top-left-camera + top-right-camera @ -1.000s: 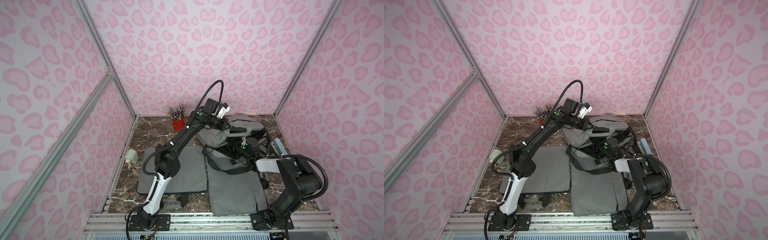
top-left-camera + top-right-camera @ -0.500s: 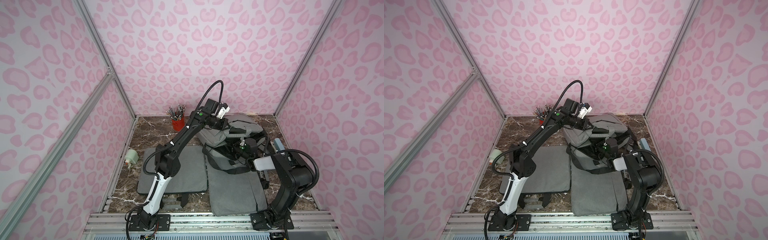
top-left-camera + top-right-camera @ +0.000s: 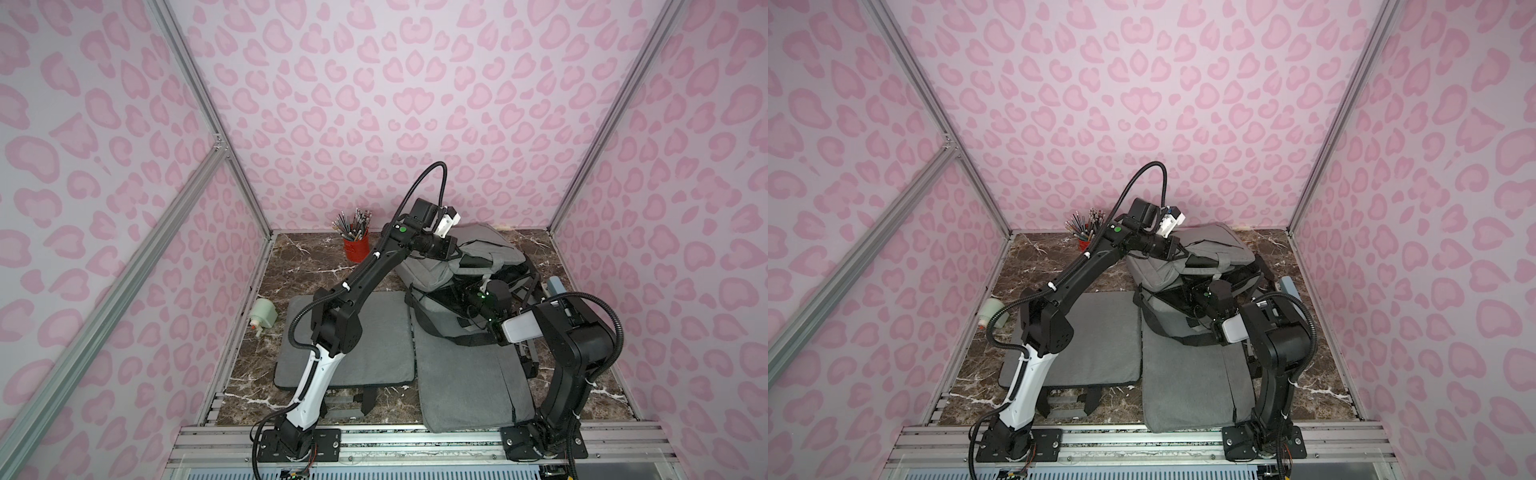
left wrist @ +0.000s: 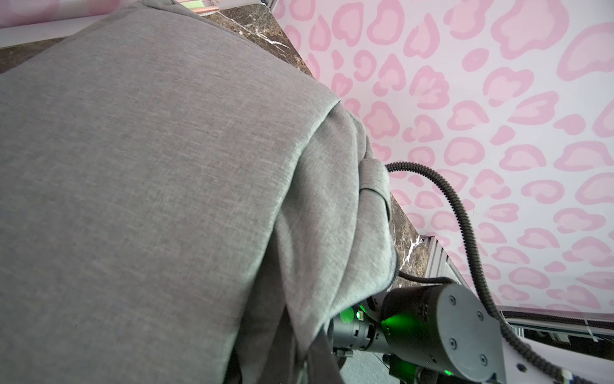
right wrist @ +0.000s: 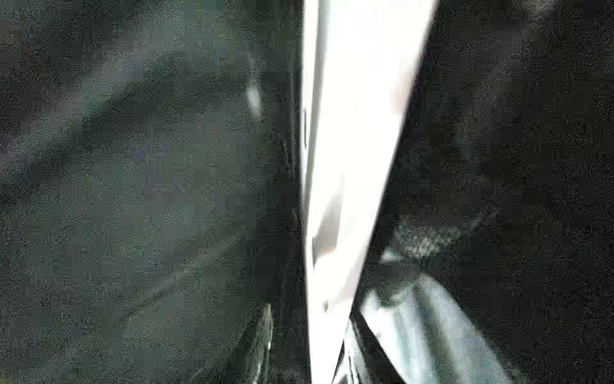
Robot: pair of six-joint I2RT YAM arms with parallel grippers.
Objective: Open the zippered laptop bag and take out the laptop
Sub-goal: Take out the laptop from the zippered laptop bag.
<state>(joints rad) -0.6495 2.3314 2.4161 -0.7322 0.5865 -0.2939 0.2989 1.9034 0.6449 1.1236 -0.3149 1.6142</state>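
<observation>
Left end effector (image 3: 459,252) clenched tight on the raised grey top flap of the laptop bag (image 3: 490,245), lifting it near the back wall; fingertips hidden by fabric in both top views, and the left wrist view shows the fingertips pinching grey cloth (image 4: 149,199) at the bottom, with the right arm and pink wall beyond. Right end effector (image 3: 467,293) pushed into the bag's dark opening beneath the flap; jaw spread can't be told, the right wrist view is only dark blurred lining with a bright white wedge (image 5: 349,166). No clear sight of the laptop. Bag sits at back right of the marble bench (image 3: 299,266), its lower half (image 3: 1167,320) and black straps spreading toward the front. Two flat grey pads in front: one left-centre (image 3: 374,345) under the left arm, one right (image 3: 465,386) reaching the front rail. Red cup of pencils (image 3: 356,245) at back, just left of the bag. Pale green bottle (image 3: 262,314) lying by the left wall. Blue-grey object (image 3: 556,286) right of the bag, partly hidden.
</observation>
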